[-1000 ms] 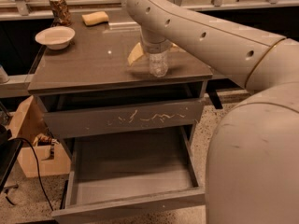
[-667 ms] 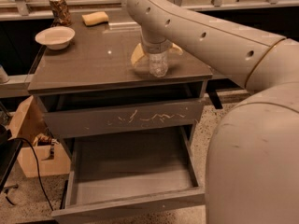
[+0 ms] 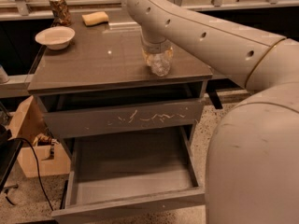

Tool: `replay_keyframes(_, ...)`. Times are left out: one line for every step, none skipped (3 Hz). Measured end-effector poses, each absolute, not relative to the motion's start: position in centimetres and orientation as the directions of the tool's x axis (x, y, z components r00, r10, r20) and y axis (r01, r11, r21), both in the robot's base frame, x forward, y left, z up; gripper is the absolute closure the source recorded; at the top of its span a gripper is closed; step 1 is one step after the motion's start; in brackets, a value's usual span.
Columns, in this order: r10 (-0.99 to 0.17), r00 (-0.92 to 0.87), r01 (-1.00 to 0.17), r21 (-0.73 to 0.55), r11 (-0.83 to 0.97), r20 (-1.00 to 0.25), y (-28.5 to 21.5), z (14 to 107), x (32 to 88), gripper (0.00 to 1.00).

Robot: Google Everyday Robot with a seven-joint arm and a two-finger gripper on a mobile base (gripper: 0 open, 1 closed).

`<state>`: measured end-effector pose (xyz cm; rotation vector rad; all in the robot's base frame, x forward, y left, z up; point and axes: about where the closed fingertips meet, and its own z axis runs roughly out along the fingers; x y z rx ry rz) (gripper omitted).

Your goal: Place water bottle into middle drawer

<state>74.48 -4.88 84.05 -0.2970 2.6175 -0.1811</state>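
The water bottle (image 3: 160,62), clear with a ribbed body, stands near the front right of the grey cabinet top (image 3: 93,64). My gripper (image 3: 156,48) comes down on its upper part from above, and my wrist hides the cap and the grasp. The middle drawer (image 3: 133,169) is pulled far out below, with a plain front panel (image 3: 131,208) and a smooth grey inside with nothing in it. Above it, the drawer with pale scratches on its front (image 3: 124,119) stands slightly ajar.
A white bowl (image 3: 55,36), a patterned can (image 3: 60,10) and a yellow sponge (image 3: 95,18) sit at the back left of the top. A cardboard box (image 3: 25,139) and a black cable (image 3: 35,167) are on the floor at left. My body (image 3: 257,162) fills the right side.
The bottle and gripper stay in almost the same place. The yellowish thing seen just left of the bottle earlier was my open gripper finger, now drawn in against the bottle.
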Motion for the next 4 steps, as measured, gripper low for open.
replay_keyframes(-0.242,-0.853,-0.176,-0.182,0.967,-0.462,-4.88,84.04,74.48,0.94)
replay_keyframes(-0.242,-0.853,-0.176,-0.182,0.967,-0.462,-4.88,84.04,74.48,1.00)
replay_keyframes(-0.243,-0.853,-0.177,-0.182,0.967,-0.461,-4.88,84.05,74.48,1.00)
replay_keyframes(-0.265,-0.852,-0.191,-0.202,0.961,-0.452,-4.89,84.61,74.42,1.00)
